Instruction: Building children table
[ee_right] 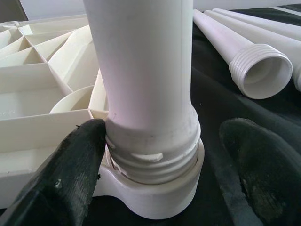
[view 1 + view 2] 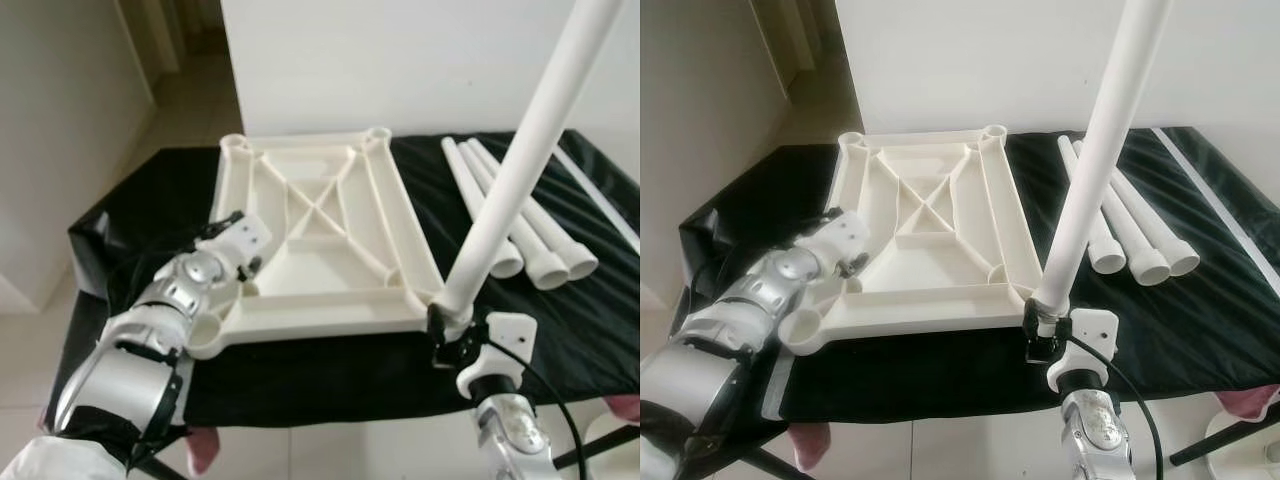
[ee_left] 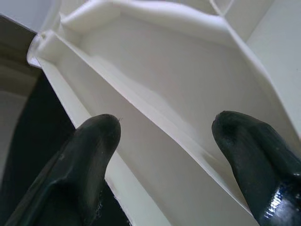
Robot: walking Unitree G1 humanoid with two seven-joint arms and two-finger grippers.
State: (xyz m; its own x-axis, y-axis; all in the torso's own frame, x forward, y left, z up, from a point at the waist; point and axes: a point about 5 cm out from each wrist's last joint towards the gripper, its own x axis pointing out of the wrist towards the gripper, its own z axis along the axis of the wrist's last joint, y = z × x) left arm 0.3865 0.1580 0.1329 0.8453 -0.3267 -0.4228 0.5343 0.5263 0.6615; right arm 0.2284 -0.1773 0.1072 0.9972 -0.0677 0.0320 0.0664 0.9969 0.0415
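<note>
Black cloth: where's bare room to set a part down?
Free: cloth strip along the near edge below the tabletop, and right of the three loose legs. Crowded: the near-right socket, where the right gripper works the upright leg.

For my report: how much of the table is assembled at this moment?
Done: the tabletop lies upside down on the black cloth. In hand: one leg stands in the near right corner socket, threads showing, right end effector at its base; left end effector is at the frame. Left: three legs lie beside it.
</note>
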